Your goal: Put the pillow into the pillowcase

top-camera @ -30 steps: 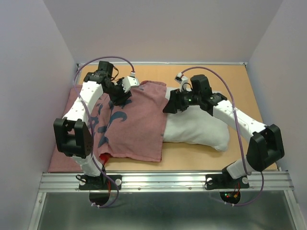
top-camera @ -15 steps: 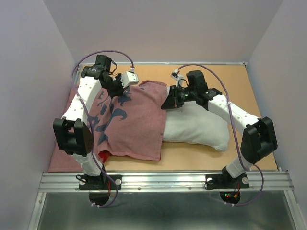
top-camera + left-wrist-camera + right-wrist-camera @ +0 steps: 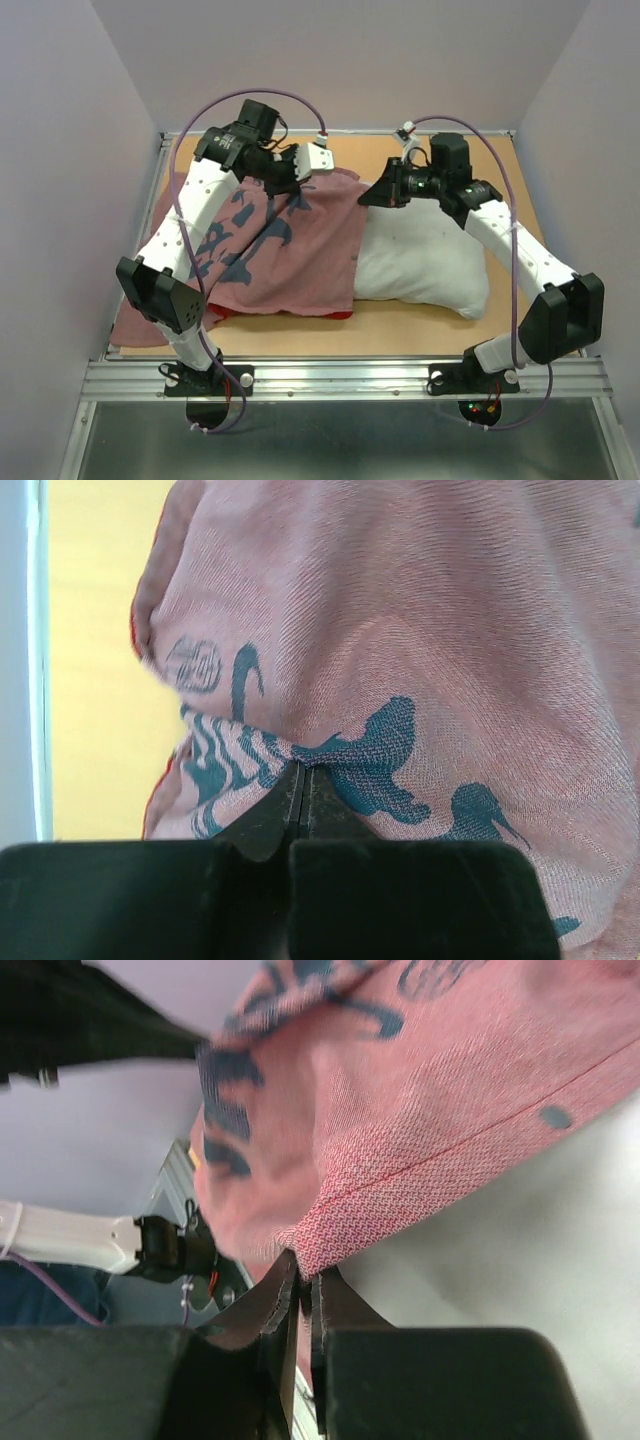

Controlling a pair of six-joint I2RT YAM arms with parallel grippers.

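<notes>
Together, left pincer (image 3: 303, 772) and right pincer (image 3: 304, 1268) pinch the pillowcase (image 3: 300, 255) — arms arched.

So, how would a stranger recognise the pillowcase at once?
On the orange-brown table, look at the left half, beside the plump white fabric pillow. The dull pinkish-red rectangular cloth pillowcase lies there. Only it bears large dark blue brush characters.

Tan tabletop (image 3: 530, 160); pale walls (image 3: 340, 60) on three sides; aluminium rail (image 3: 340, 375) along near edge.
</notes>
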